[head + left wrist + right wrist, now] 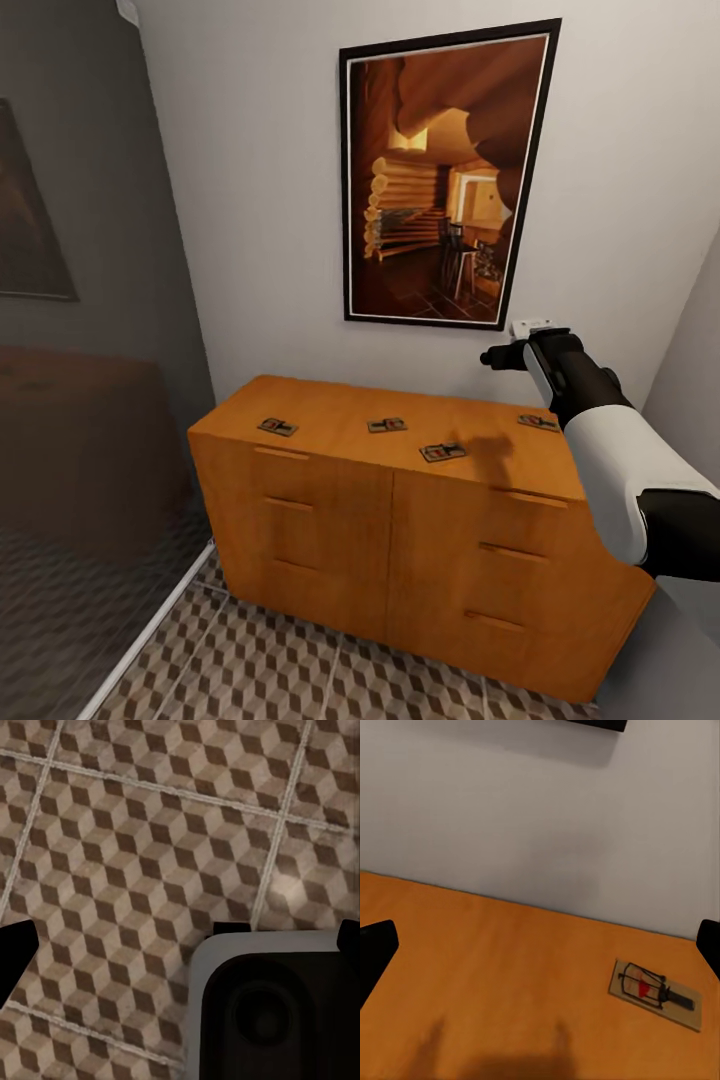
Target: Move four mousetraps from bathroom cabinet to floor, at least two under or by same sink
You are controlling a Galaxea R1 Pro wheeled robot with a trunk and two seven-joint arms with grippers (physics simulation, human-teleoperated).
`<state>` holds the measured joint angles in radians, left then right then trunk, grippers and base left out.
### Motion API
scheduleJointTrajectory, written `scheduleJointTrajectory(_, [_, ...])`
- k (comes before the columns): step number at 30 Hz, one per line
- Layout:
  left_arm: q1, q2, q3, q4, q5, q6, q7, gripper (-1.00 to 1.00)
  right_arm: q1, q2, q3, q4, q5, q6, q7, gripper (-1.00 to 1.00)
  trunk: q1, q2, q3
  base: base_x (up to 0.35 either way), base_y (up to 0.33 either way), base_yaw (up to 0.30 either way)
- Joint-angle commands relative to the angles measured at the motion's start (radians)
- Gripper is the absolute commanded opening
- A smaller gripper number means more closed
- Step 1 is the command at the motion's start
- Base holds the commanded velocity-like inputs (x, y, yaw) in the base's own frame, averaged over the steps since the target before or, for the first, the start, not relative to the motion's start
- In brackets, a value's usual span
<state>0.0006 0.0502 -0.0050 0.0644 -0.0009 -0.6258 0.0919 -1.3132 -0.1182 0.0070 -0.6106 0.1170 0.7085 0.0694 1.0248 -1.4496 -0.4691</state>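
Right jaws: your right gripper is up over the right end of the cabinet, close to the white wall. In the right wrist view one dark fingertip sits at each edge of the picture, so they stand wide apart with nothing between them.
Left jaws: in the left wrist view the dark tips are likewise at opposite edges, spread and empty, looking down at the bathroom floor.
Under the right gripper: orange cabinet top, two finger shadows on it, and one mousetrap lying flat near the back edge by the wall, off to one side of the fingers.
Mousetraps: all four on the cabinet top in your head view. One at the left end, one near the middle, one toward the front edge, one at the right end just beside your white forearm.
Cabinet: drawer fronts closed, slim bar handles, standing against the wall beneath a framed picture.
Floor: cube-pattern tiles in front of the cabinet.
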Motion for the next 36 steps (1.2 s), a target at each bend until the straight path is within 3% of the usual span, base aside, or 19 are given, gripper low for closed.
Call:
scheduleJointTrajectory(1, [-0.001,0.0,-0.001,0.002,-0.001,-0.005,0.003,1.0,0.0,-0.001,0.001,-0.001,0.01,0.005,0.007,1.0,0.0,0.0,-0.001,0.135,-0.116,0.0])
scheduleJointTrajectory(13, [-0.001,0.0,-0.001,0.002,-0.001,-0.005,0.003,1.0,0.001,-0.001,0.001,0.027,0.011,-0.053,0.007,1.0,0.0,0.0,-0.001,0.122,-0.108,0.0])
scheduleJointTrajectory(23, [-0.001,-0.001,-0.001,0.001,-0.001,-0.005,0.003,1.0,0.002,-0.004,0.0,0.063,0.012,-0.068,0.008,1.0,0.0,0.0,-0.001,0.021,-0.02,0.0])
scheduleJointTrajectory(36, [-0.001,-0.001,-0.001,0.002,-0.001,-0.005,0.003,1.0,0.002,-0.009,-0.002,0.149,0.012,-0.146,0.01,1.0,0.0,0.0,-0.001,0.001,-0.001,0.0])
